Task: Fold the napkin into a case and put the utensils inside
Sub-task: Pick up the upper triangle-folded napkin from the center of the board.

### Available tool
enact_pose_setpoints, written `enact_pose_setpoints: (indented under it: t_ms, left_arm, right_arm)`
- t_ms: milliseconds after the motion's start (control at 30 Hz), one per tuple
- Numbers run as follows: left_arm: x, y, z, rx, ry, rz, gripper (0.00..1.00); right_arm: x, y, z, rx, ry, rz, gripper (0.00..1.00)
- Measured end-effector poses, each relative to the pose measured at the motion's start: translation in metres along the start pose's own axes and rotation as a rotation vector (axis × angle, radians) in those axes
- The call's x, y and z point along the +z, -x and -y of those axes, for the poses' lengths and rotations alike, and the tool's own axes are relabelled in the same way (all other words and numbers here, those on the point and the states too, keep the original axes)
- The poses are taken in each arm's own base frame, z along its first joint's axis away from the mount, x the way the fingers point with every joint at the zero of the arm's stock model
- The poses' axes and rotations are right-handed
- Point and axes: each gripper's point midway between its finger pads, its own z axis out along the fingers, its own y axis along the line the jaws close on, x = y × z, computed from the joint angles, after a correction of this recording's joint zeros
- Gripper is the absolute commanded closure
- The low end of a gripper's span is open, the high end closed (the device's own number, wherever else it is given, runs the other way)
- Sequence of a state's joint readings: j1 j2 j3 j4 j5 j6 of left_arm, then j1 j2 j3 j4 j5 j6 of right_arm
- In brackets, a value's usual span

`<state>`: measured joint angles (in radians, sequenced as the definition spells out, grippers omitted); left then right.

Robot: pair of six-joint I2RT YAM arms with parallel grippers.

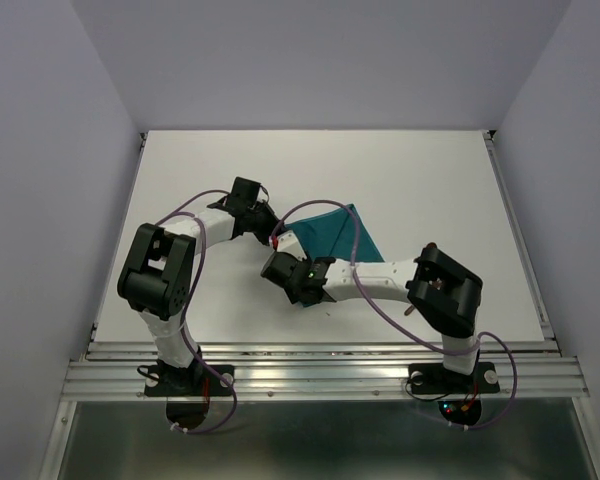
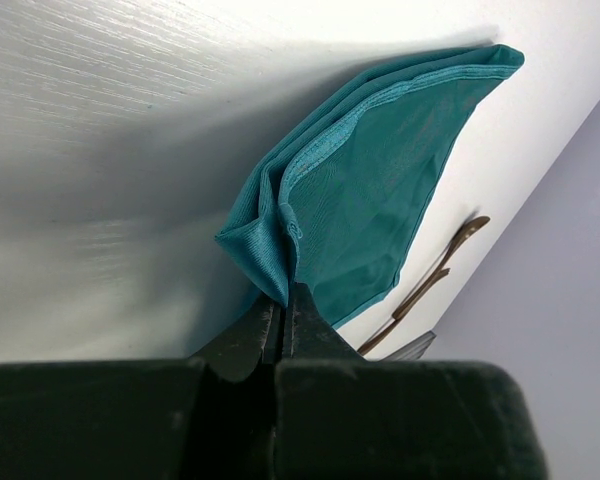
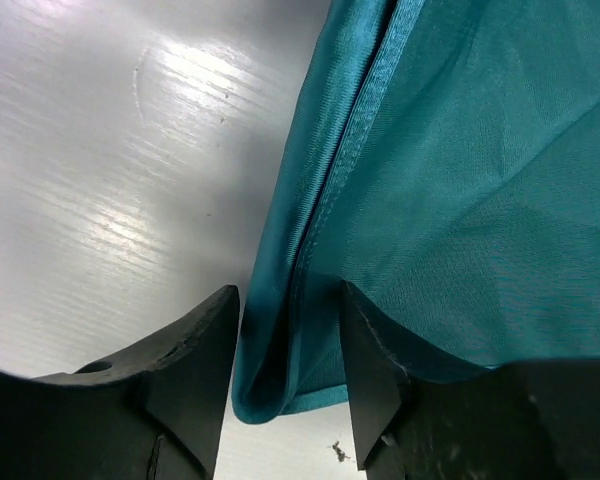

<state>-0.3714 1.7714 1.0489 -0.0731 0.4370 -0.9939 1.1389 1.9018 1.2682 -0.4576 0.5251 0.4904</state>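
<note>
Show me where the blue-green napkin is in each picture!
Top external: the napkin sits just right of the picture's middle.
Left wrist: the napkin is in the middle, stretching from the shut jaws at the bottom toward the top right.
Right wrist: the napkin fills the right side, its folded edge between the open jaws.
Shared landmark: the white table shows beside it in every view.

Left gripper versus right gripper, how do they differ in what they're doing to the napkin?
The left gripper is shut, pinching a bunched corner of the napkin; the right gripper is open. The left gripper's jaws meet on the cloth; the right gripper's stand apart, straddling a folded edge. Both work the same napkin.
</note>
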Motion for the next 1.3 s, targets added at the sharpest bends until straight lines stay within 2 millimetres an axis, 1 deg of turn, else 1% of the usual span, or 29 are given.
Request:
enact_pose_setpoints:
  t_ms: [167, 300, 400, 433, 467, 533, 633, 667, 733, 767, 900, 933, 967, 1033, 1067, 1100, 1300]
  left_arm:
    - [0.000, 0.000, 0.000, 0.000, 0.000, 0.000, 1.00]
    - [0.000, 0.000, 0.000, 0.000, 0.000, 0.000, 1.00]
    - [0.000, 0.000, 0.000, 0.000, 0.000, 0.000, 1.00]
    - [0.000, 0.000, 0.000, 0.000, 0.000, 0.000, 1.00]
    - [0.000, 0.000, 0.000, -0.001, 0.000, 0.000, 1.00]
    - [0.000, 0.000, 0.000, -0.001, 0.000, 0.000, 1.00]
    - [0.000, 0.000, 0.000, -0.003, 0.000, 0.000, 1.00]
    - [0.000, 0.000, 0.000, -0.003, 0.000, 0.000, 1.00]
    - [0.000, 0.000, 0.000, -0.004, 0.000, 0.000, 1.00]
    - [0.000, 0.000, 0.000, -0.004, 0.000, 0.000, 1.00]
    - [0.000, 0.000, 0.000, -0.004, -0.001, 0.000, 1.00]
    - [0.000, 0.000, 0.000, -0.003, -0.001, 0.000, 1.00]
    - [0.000, 0.000, 0.000, -0.003, 0.000, 0.000, 1.00]
    - [0.000, 0.000, 0.000, -0.003, -0.001, -0.001, 1.00]
    - [0.000, 0.000, 0.000, -0.003, 0.000, -0.001, 1.00]
    - [0.000, 0.000, 0.000, -0.003, 0.000, -0.001, 1.00]
    - [0.000, 0.000, 0.000, -0.002, 0.000, 0.003, 1.00]
  right_arm:
    - [0.006, -0.006, 0.002, -0.012, -0.041, -0.004, 0.57]
    - [0.007, -0.002, 0.004, -0.001, -0.068, 0.011, 0.60]
    - [0.005, 0.001, 0.006, 0.002, -0.086, 0.023, 0.60]
    - [0.004, 0.002, 0.006, 0.003, -0.090, 0.026, 0.59]
    - [0.004, 0.003, 0.006, 0.004, -0.095, 0.030, 0.55]
    - [0.003, 0.005, 0.007, 0.005, -0.103, 0.035, 0.53]
    - [0.001, 0.007, 0.007, 0.003, -0.110, 0.043, 0.55]
    - [0.001, 0.008, 0.007, 0.001, -0.113, 0.046, 0.56]
    - [0.000, 0.010, 0.005, -0.001, -0.115, 0.050, 0.63]
    - [0.000, 0.010, 0.004, -0.003, -0.115, 0.053, 0.69]
    - [0.002, 0.008, 0.000, -0.012, -0.116, 0.049, 0.76]
    - [0.002, 0.008, 0.000, -0.014, -0.116, 0.048, 0.77]
    - [0.004, 0.007, -0.001, -0.016, -0.117, 0.046, 0.81]
    - [0.006, 0.004, -0.001, -0.020, -0.122, 0.039, 0.86]
    - [0.007, 0.004, -0.001, -0.020, -0.124, 0.038, 0.90]
    - [0.008, 0.003, -0.001, -0.021, -0.127, 0.037, 0.99]
    - [0.008, 0.003, 0.000, -0.027, -0.130, 0.038, 0.99]
